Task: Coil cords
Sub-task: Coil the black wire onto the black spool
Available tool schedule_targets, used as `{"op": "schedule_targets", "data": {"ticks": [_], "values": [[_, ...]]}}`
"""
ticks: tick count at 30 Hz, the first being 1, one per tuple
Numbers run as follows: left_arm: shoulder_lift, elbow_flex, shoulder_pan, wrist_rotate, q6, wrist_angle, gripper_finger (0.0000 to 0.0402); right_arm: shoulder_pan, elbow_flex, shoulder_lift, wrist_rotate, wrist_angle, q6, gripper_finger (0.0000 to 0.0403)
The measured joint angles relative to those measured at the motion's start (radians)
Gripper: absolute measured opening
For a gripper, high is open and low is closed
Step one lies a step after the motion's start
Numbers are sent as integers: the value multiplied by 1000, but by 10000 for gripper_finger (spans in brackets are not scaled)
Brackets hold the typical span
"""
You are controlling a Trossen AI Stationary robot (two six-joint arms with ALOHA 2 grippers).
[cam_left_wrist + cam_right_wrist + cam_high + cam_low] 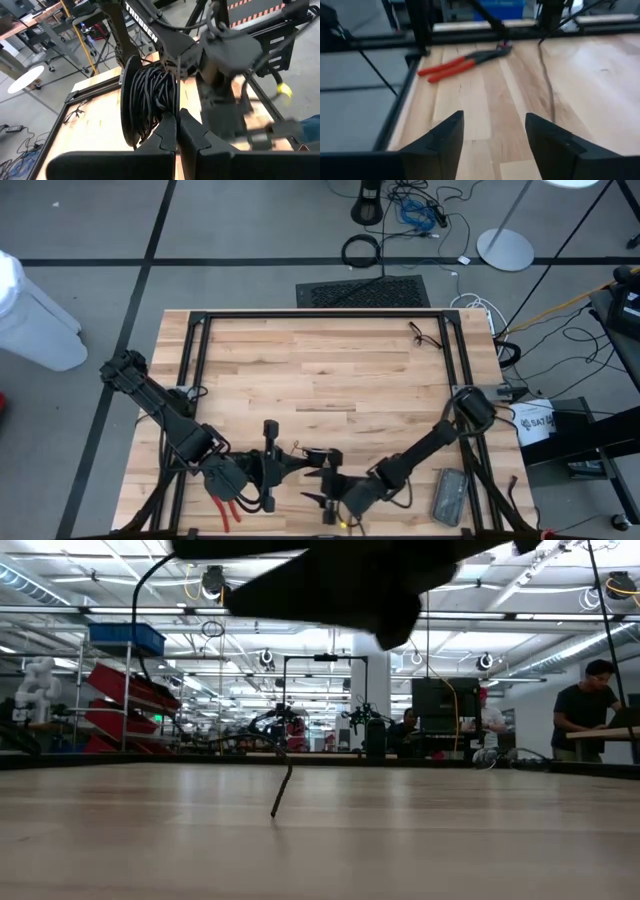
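Cord (150,107), wound on a spool clamped in the closed left tool (177,135) near the counter's (330,370) front edge, could be unwound if snagged by the spread, empty right tool (495,132).

White letters reading "TROSSEN" are showing along a dark arm link (145,25) beyond the cord spool (150,100); nothing else is reading clearly.
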Motion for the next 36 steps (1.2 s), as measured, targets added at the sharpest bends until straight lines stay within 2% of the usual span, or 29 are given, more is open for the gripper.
{"op": "schedule_targets", "data": {"ticks": [8, 20, 25, 32, 36], "values": [[0, 0, -1, 0, -24, 0, 2, -88, 159, 28, -15, -337, 66, 206], [0, 0, -3, -5, -27, -1, 2, -107, 160, 36, -68, -444, 97, 201], [0, 0, -3, -17, -27, 0, 2, -107, 161, 44, -138, -446, 66, 200], [0, 0, -3, -28, -26, -1, 2, -107, 159, 98, -136, -443, 68, 198], [0, 0, -3, -29, -26, -4, 2, -107, 159, 115, -136, -441, 90, 177]]}}
